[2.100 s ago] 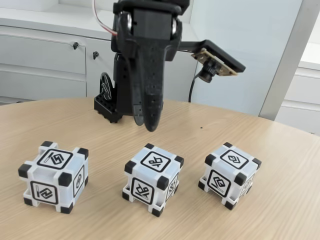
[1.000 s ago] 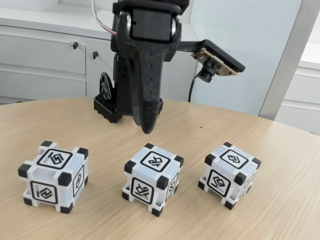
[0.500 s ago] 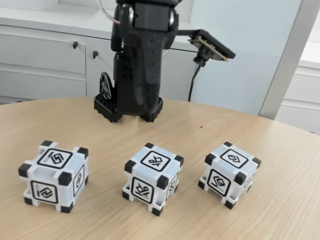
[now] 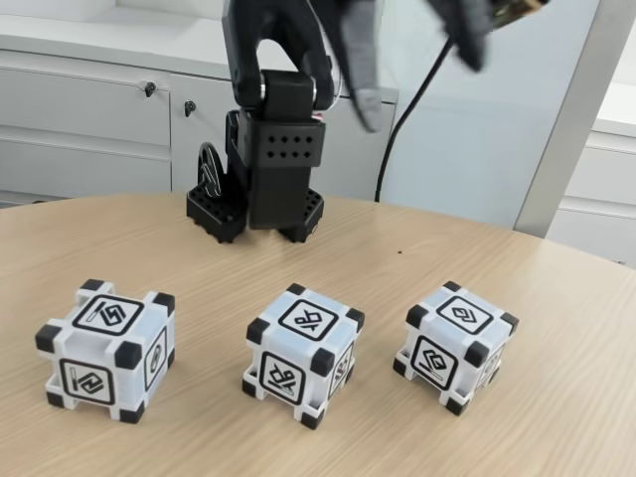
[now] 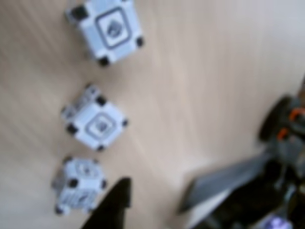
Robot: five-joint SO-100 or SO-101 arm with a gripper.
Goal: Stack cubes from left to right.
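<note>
Nearest the fixed view, on a table point(image 4: 556, 417) of pale wood-grain laminate (smooth, matte, curved at the far edge): three cubes in a row, none stacked yet, each well apart from its neighbour. Left cube point(image 4: 104, 348), middle cube point(image 4: 303, 353), right cube point(image 4: 455, 346), all upright and turned slightly corner-on. White hard plastic, black blocks at every corner, a black-framed square symbol on each face. Probably slick on the flat faces and bumpy at the corners.

For the step in hand, judged as the first reach for a cube: come straight down over one cube. Square the fingers to two opposite flat faces, between the corner blocks. Close low enough to bear on the white walls (not on a corner, or the cube may twist). Lift clear before crossing to the next cube, then set down with corner blocks lined up.

Farther back, the arm point(image 4: 283, 149): black printed plastic, boxy, raised high above the table on a perforated base. Motion-blurred up top.

In the wrist view, looking down from well above: gripper point(image 5: 155, 195) with fingers spread and nothing between them, one dark pointed finger near the lowest of the three cubes (blurred, so cannot say which cube is which).

Farthest: grey cabinets point(image 4: 89, 119) with small knobs.
</note>
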